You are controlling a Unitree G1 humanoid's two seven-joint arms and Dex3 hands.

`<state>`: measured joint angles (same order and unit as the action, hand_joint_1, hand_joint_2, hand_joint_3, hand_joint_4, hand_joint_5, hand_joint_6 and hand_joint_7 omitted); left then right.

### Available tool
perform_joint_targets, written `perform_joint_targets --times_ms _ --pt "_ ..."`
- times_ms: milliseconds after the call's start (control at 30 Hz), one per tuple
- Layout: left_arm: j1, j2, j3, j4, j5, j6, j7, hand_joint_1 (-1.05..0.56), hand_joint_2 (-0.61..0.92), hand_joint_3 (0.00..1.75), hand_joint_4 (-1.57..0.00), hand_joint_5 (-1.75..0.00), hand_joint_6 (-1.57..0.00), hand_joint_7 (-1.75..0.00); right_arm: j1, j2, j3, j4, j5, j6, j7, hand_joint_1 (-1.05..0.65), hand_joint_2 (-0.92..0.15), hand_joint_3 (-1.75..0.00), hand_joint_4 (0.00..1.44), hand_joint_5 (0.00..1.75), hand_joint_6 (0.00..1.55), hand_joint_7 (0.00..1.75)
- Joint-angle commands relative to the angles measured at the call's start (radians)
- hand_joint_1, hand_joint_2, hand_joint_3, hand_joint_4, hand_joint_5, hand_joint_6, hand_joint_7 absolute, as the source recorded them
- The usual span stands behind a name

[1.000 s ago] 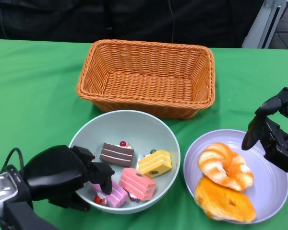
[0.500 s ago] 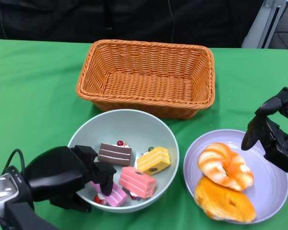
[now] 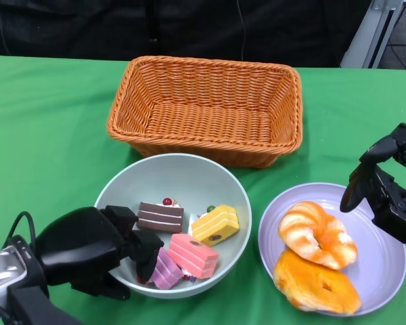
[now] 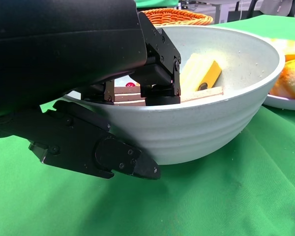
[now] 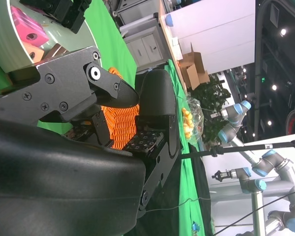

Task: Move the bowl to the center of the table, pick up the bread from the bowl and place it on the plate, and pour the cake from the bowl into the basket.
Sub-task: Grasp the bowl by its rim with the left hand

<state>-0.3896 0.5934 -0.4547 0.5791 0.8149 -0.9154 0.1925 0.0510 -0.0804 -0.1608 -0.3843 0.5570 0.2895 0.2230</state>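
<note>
You'll see the pale green bowl [image 3: 189,177] has barely moved since a second ago, with the cake pieces [image 3: 179,237] still inside. It sits in front of the basket [image 3: 206,108], left of the plate [image 3: 379,264]. Your left hand [image 3: 88,250] grips its rim; right hand [image 3: 382,189] hovers closed.

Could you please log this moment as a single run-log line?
left hand: grips pale green bowl rim | right hand: closed above lilac plate | two bread pieces plated | cakes in bowl | wicker basket empty
</note>
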Motion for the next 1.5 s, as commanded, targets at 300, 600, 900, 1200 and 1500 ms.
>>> perform_joint_targets --times_ms 300,600,900,1200,1500 --pt "0.003 0.023 -0.006 -0.04 0.007 0.09 -0.103 -0.47 0.92 0.11 -0.69 -1.05 -0.66 -0.01 0.004 -0.009 -0.014 -0.001 0.005 -0.003 0.001 -0.1 -0.73 -0.83 0.72 1.66 0.7 1.28" --pt "0.02 0.03 0.0 -0.108 -0.017 0.163 -0.208 -0.61 0.92 0.32 -0.67 -0.85 -0.54 0.0 0.006 -0.014 -0.017 -0.004 0.005 -0.003 0.007 -0.1 -0.74 -0.82 0.71 1.65 0.69 1.28" --pt "0.026 0.029 0.004 -0.122 -0.032 0.182 -0.223 -0.58 0.92 0.23 -0.73 -0.84 -0.26 -0.02 0.004 -0.012 -0.013 -0.007 -0.005 0.0 -0.001 -0.11 -0.76 -0.8 0.72 1.66 0.69 1.3" --pt "0.012 0.028 0.0 -0.077 -0.01 0.141 -0.143 -0.23 0.92 0.06 -0.96 -0.6 -1.18 -0.09 0.002 -0.009 -0.013 -0.002 -0.01 -0.008 0.002 -0.1 -0.76 -0.8 0.72 1.68 0.7 1.31" --pt "0.008 0.017 -0.014 -0.04 0.039 0.13 -0.041 -0.21 0.92 0.16 -0.57 -1.73 -0.67 -1.37 0.006 -0.009 -0.018 -0.008 -0.003 -0.002 0.002 -0.09 -0.76 -0.82 0.72 1.66 0.7 1.3"
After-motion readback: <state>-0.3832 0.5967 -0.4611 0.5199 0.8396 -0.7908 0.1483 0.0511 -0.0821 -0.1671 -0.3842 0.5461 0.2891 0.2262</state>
